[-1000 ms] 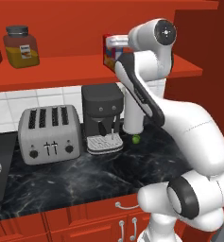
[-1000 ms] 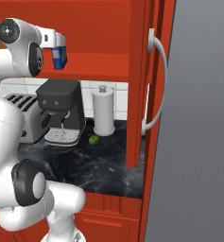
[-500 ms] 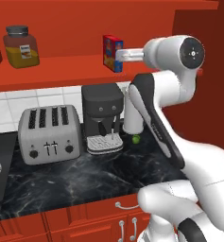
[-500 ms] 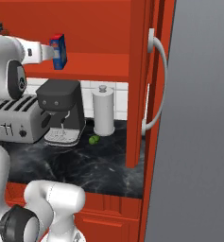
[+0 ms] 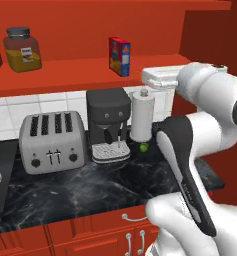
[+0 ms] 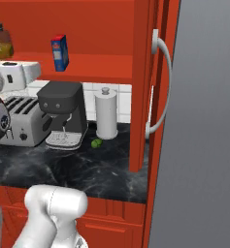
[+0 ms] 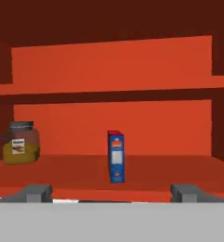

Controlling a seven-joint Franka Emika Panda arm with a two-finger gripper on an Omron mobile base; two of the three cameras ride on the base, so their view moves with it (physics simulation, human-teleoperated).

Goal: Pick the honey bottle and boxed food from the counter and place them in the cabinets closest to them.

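While the boxed food (image 5: 119,56) stands upright on the red shelf of the cabinets (image 5: 80,70), the gripper (image 7: 111,191) is empty, its two fingertips (image 7: 37,192) wide apart and well back from the box. The honey bottle (image 5: 22,49) sits on the same shelf, off to the left of the box. Its lid looks grey, though it is a bit blurry. Down on the black counter (image 5: 105,185) sit a toaster (image 5: 51,141), a coffee machine (image 5: 109,125) and a paper towel roll (image 5: 141,115), with a small green thing (image 5: 144,147) just beside the roll
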